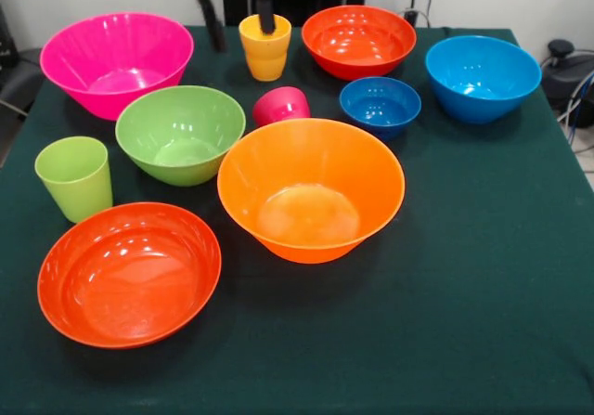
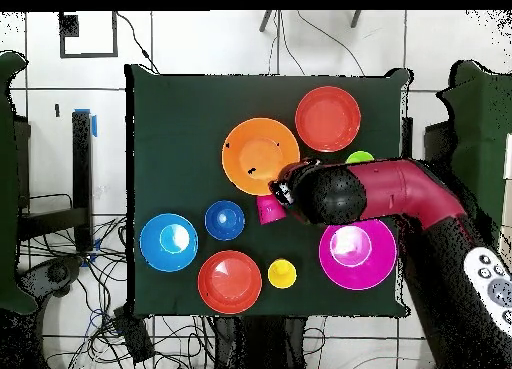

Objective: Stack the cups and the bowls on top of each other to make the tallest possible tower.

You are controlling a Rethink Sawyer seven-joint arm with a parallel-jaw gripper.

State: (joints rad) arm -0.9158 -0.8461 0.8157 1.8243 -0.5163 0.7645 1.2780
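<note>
Dark green tablecloth [image 1: 483, 276] carries unlabelled bowls; at top centre the gripper [image 1: 239, 18] spreads its fingers [image 1: 265, 11], one high in front of the glossy yellow-orange plastic cup [image 1: 264, 48].

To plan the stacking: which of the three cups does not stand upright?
The pink cup: it lies tipped over, while the yellow cup and green cup stand upright.

In the front view the gripper [image 1: 239, 16] is cut off by the top edge; only two dark fingers [image 1: 211, 20] and a bit of the red hand show. In the overhead view the arm [image 2: 385, 193] hides the green bowl entirely, most of the lime green cup [image 2: 360, 157], and part of the red-pink cup [image 2: 268, 211].
</note>
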